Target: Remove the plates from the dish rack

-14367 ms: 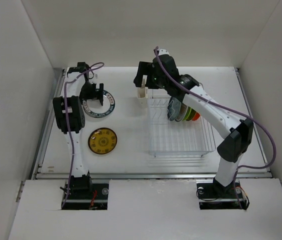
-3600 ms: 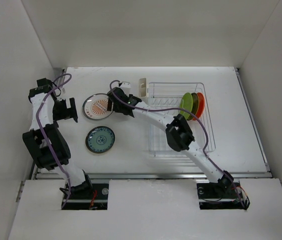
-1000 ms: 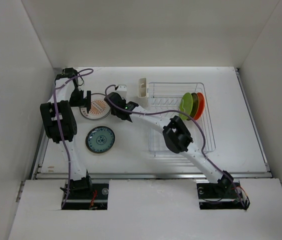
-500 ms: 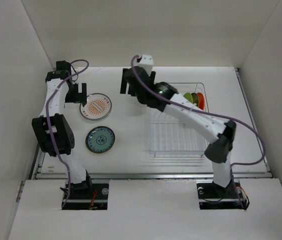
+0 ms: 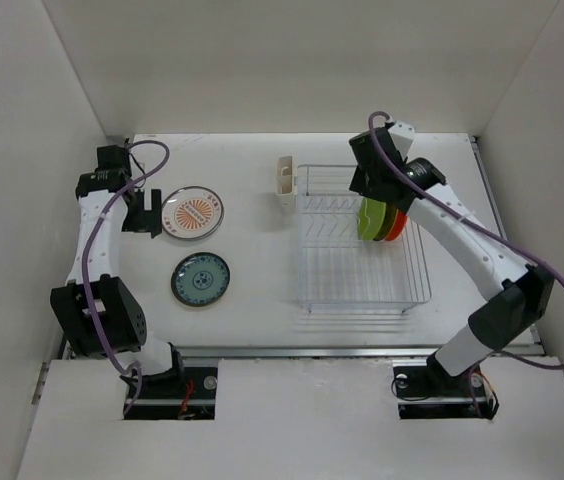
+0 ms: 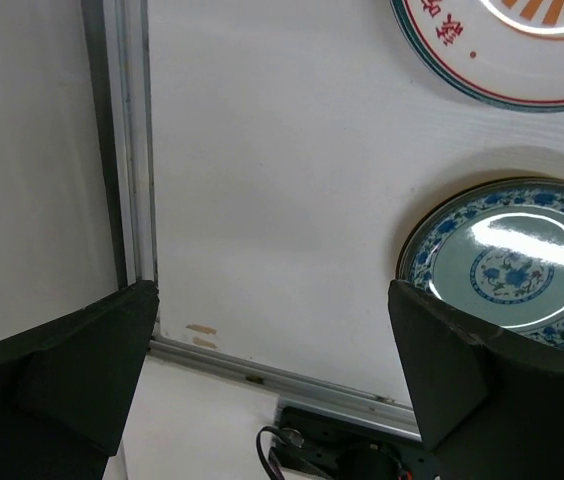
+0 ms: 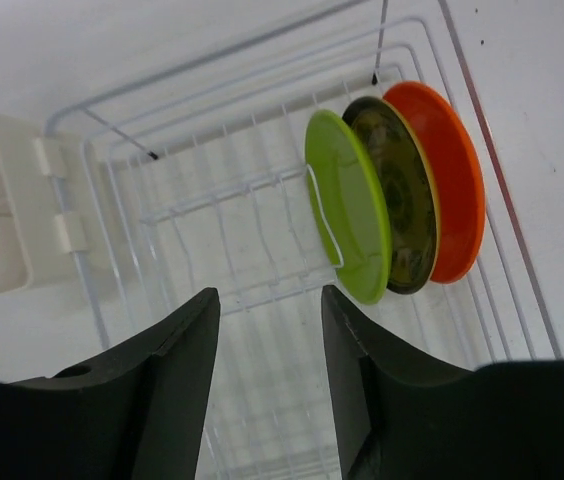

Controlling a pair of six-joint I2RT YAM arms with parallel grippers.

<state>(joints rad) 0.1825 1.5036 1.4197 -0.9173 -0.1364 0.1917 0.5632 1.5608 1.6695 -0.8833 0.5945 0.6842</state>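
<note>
**Jaws open on both arms; three plates standing in rack, two lying on desk**

Left jaws are standing wide apart and gripping nothing. In the wrist view their fingers (image 6: 72, 370) are sitting at opposite edges of the picture, with bare desk (image 6: 262, 200) showing between them. They are hanging over the left part of the desk, just beside the orange-centred plate (image 5: 193, 213).

Right jaws are standing partly apart, likewise gripping nothing. They are hovering over the far end of the rack (image 5: 352, 275), close above the plates there.

Three plates are standing on edge, packed close together, in the far right part of the rack. The lime plate (image 5: 368, 218) is facing the side with the cup (image 5: 286, 178). The dark patterned plate (image 7: 402, 200) is sitting in the middle. The orange plate (image 5: 395, 228) is standing outermost, next to the rack's right wall. Whether the three are touching one another cannot be told.

The cup is hanging at the rack's far left corner, outside the wire.

Two plates are lying flat on the left half of the desk, apart from each other and well apart from the rack. The orange-centred plate is lying farther back. The teal plate (image 5: 200, 279) is lying nearer the arm bases.
</note>
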